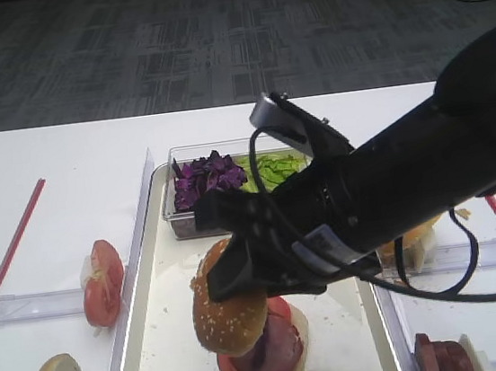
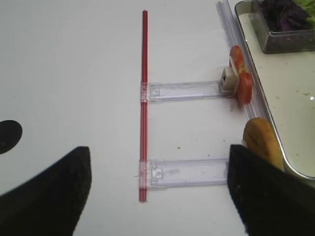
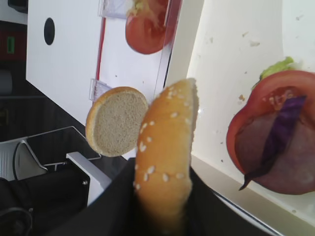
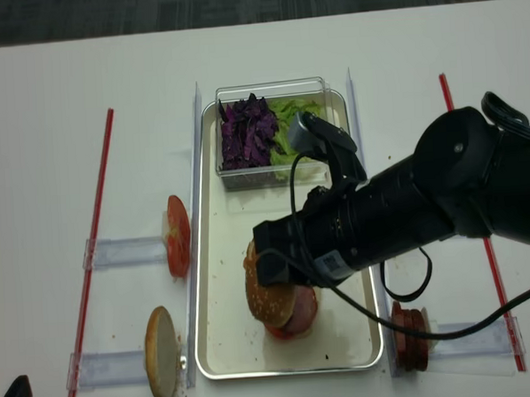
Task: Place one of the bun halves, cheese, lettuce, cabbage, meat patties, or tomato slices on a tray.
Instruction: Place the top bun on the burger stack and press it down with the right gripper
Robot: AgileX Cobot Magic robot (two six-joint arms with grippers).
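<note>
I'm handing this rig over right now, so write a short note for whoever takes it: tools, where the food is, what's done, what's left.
Right tool: shut on the seeded bun top, held just above the stack.
Left tool: open, holding nothing, over the table left of the tray.
Stack on the tray: tomato slice, meat patty, a strip of purple cabbage.
Spare bun half stands in the left rack.
Done: fillings stacked.
Left: set the bun top down and release.

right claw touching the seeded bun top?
Touching. The right wrist view shows the bun top wedged edge-on between the dark jaws of the right claw, pressed against both sides.
</note>
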